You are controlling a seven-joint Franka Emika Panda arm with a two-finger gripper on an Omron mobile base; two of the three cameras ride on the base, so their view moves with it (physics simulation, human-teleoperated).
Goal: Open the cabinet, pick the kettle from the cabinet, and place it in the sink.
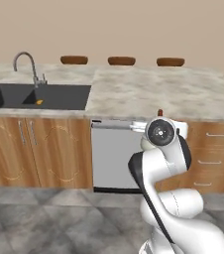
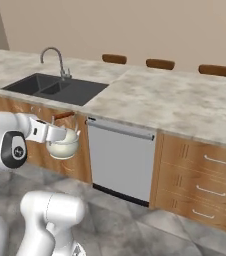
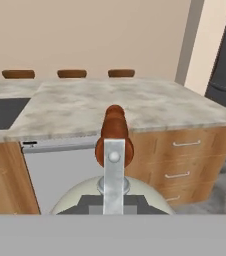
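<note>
Fingers clenched on kettle (image 2: pixel 62 144) handle, gripper (image 2: pixel 60 134) at left-centre of right base frame, below counter edge. Sink (image 2: pixel 55 87) upper left. Risk: kettle striking counter front when raised (thin handle may slip).

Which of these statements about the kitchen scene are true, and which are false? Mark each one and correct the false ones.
1. The kettle hangs in the air in front of the lower cabinets, held by the pincer. True.
2. The kettle already sits in the sink. False: it is still off the counter, on the arm's side.
3. The faucet stands behind the sink basin. True.
4. The dishwasher is left of the sink. False: in both base views it is to the right.
5. Three stool tops show beyond the counter. True.
</note>
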